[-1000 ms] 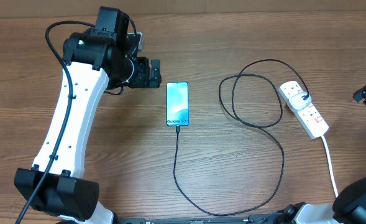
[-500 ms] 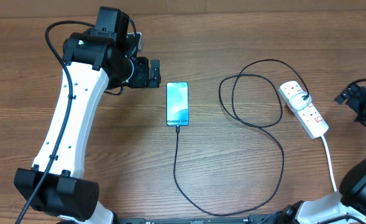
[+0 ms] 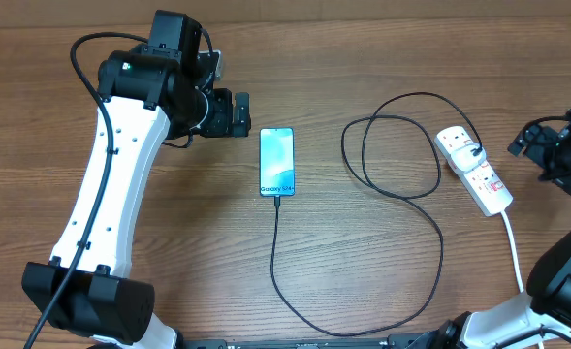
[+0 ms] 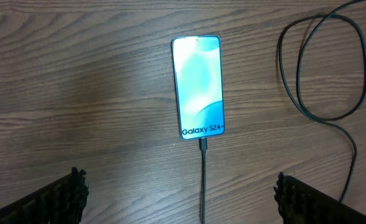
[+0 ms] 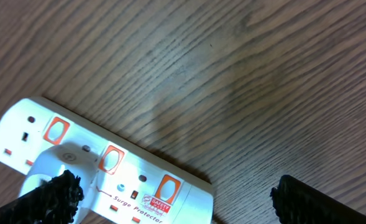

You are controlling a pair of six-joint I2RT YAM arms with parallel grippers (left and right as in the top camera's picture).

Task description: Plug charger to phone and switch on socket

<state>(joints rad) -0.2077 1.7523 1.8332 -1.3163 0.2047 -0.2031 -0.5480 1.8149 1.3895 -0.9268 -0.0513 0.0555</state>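
The phone (image 3: 276, 161) lies flat mid-table with its light blue screen lit; it also shows in the left wrist view (image 4: 198, 87). The black charger cable (image 3: 275, 252) has its tip in the phone's near end (image 4: 202, 144), loops across the table and ends at a plug (image 3: 471, 150) on the white socket strip (image 3: 487, 184). My left gripper (image 3: 235, 114) is open and empty, hovering left of the phone (image 4: 179, 199). My right gripper (image 3: 535, 155) is open and empty just right of the socket, whose end with orange switches (image 5: 164, 186) lies off to the left of its fingers (image 5: 176, 199).
The socket's thick white cord (image 3: 515, 252) runs toward the near table edge at the right. The charger cable forms wide loops (image 3: 392, 145) between the phone and the socket. The table is brown wood (image 3: 188, 233).
My right gripper has moved in from the right edge toward the socket. The left arm, the phone and the cable have not moved.
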